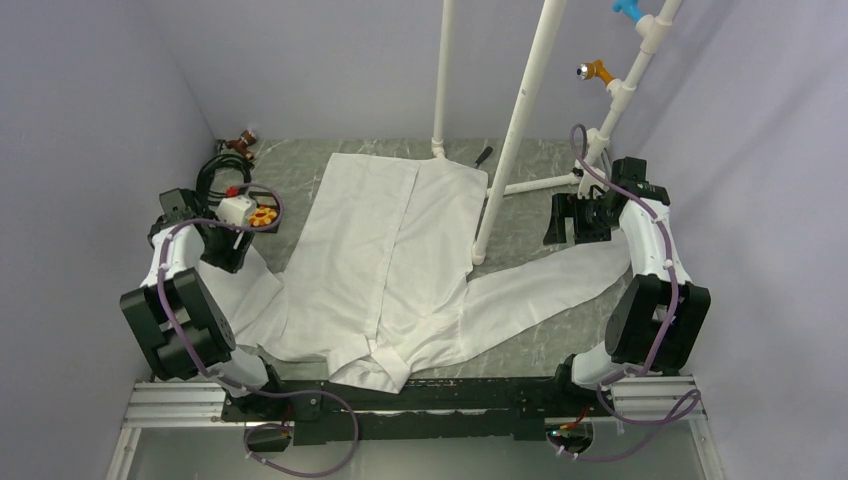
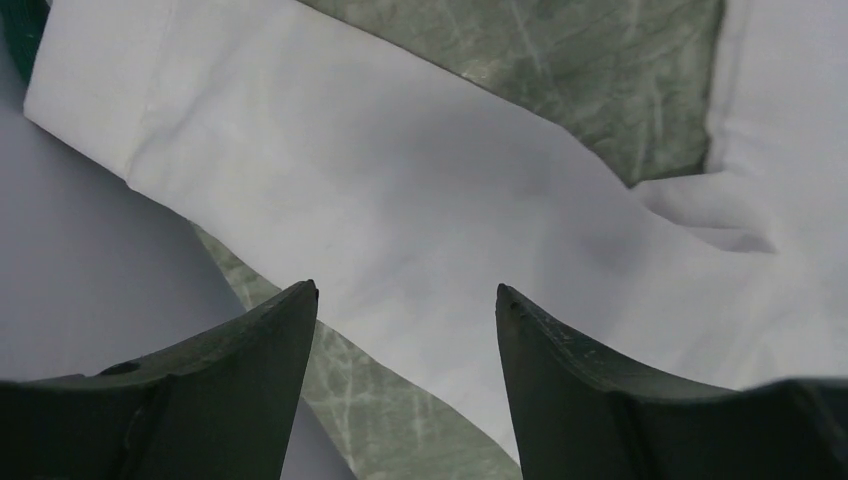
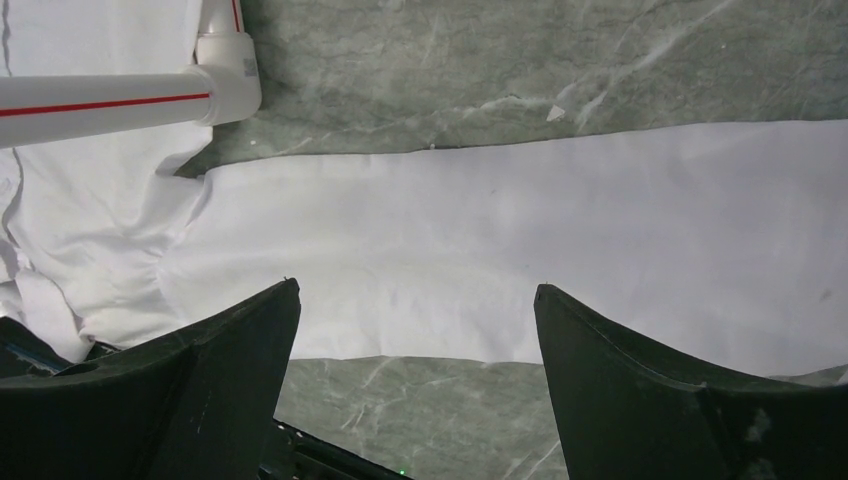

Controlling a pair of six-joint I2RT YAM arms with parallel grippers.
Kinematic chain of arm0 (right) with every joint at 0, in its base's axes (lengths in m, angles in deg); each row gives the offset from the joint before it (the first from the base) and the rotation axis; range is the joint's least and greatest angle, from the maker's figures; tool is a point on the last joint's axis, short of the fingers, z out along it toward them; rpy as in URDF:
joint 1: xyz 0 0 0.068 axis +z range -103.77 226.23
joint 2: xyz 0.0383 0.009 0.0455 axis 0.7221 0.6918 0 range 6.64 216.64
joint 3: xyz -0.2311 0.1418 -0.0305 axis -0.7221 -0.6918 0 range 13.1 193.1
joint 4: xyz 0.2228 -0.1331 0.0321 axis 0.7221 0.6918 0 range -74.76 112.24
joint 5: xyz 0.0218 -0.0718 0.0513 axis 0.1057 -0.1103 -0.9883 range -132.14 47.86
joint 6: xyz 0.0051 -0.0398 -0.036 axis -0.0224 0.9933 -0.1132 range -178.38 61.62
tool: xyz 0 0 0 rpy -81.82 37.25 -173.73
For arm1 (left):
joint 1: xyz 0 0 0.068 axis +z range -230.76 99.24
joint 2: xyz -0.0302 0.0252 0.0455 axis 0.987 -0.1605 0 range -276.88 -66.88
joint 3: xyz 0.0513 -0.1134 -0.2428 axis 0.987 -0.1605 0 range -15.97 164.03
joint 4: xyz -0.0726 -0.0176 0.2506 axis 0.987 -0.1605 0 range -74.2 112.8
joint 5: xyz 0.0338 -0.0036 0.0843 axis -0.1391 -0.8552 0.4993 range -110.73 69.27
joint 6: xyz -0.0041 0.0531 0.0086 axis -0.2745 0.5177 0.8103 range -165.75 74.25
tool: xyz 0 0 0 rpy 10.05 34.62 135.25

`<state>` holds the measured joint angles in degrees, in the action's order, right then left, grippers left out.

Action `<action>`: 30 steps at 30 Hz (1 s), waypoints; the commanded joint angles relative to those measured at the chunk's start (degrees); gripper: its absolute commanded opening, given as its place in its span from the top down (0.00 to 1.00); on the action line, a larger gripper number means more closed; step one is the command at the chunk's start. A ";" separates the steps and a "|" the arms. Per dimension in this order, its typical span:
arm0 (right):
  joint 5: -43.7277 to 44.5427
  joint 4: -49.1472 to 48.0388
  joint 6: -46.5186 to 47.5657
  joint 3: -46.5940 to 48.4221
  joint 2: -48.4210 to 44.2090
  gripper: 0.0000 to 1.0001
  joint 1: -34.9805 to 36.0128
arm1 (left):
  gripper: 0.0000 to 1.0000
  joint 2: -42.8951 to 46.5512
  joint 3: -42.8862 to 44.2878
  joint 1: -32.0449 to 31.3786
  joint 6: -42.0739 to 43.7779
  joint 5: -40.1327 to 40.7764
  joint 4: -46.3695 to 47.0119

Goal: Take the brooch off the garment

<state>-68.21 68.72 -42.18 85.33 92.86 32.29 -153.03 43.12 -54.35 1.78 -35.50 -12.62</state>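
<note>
The garment (image 1: 385,250) is a white shirt spread flat on the table, collar toward the near edge and sleeves out to both sides. The brooch (image 1: 263,215) is a small orange flower disc beside the left arm's white wrist piece, off the shirt's body. I cannot tell what it rests on. My left gripper (image 1: 232,258) is open and empty above the left sleeve (image 2: 420,200), as the left wrist view (image 2: 407,290) shows. My right gripper (image 1: 572,225) is open and empty above the right sleeve (image 3: 520,240), as the right wrist view (image 3: 416,288) shows.
A white pipe rack (image 1: 520,110) stands at the back, one foot on the shirt's far edge (image 3: 120,100). Orange (image 1: 597,70) and blue (image 1: 628,10) hooks hang on it. A brown object (image 1: 240,143) sits back left. Walls close both sides.
</note>
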 commanded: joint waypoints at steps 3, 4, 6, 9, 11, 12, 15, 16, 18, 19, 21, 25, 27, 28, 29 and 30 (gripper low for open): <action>0.96 -0.24 -0.54 -0.22 -2.02 0.10 0.14 | 0.32 -6.25 -1.84 -0.18 6.45 5.39 9.08; 1.34 -0.17 -0.32 -0.38 -2.04 0.10 0.14 | 0.34 -7.19 -2.20 -0.22 6.64 5.36 9.59; 1.82 -0.04 0.23 -0.63 -1.80 0.10 0.16 | 0.38 -9.46 -2.21 -0.35 6.98 6.36 10.38; 2.42 -0.29 0.54 -0.86 -1.18 0.10 0.13 | 0.42 -12.97 -1.88 -0.26 7.66 8.77 11.25; 2.81 -0.59 0.57 -0.79 -0.78 0.10 0.13 | 0.42 -14.43 -1.33 -0.04 7.66 10.39 12.34; 3.06 -0.64 0.58 -0.70 -0.55 0.10 0.13 | 0.43 -15.35 -0.58 0.25 7.22 10.96 12.51; 3.78 -0.65 0.87 -0.10 0.18 0.10 0.13 | 0.48 -18.59 3.52 1.31 4.89 14.32 13.48; 3.98 -0.68 0.99 0.05 0.32 0.10 0.13 | 0.49 -19.48 4.60 1.62 4.64 14.58 13.64; 4.25 -0.60 1.32 0.27 0.68 0.10 0.13 | 0.49 -20.93 5.98 1.94 4.56 17.88 14.96; 4.39 -0.62 1.41 0.40 0.78 0.10 0.13 | 0.49 -21.25 6.75 2.05 4.44 18.49 15.16; 4.60 -0.73 1.52 0.58 1.22 0.10 0.13 | 0.49 -21.95 8.69 2.15 3.43 19.15 14.11; 4.72 -0.83 1.88 1.05 1.69 0.10 0.13 | 0.50 -21.06 10.59 2.24 0.63 19.48 11.78; 4.56 -0.83 2.09 1.20 1.68 0.09 0.13 | 0.49 -19.13 10.17 2.24 -0.23 18.75 11.35; 4.39 -0.83 2.15 1.31 1.63 0.10 0.13 | 0.45 -17.77 9.95 2.24 -0.36 17.89 10.95; 4.29 -0.83 2.28 1.41 1.63 0.10 0.13 | 0.39 -16.31 9.79 2.28 -0.48 16.17 9.94; 4.13 -0.89 2.33 1.42 1.41 0.09 0.13 | 0.33 -14.51 9.59 2.32 -0.66 14.68 9.15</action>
<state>-64.03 68.76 -41.00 84.61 94.61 32.36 -173.82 52.41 -52.38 3.72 -17.47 0.56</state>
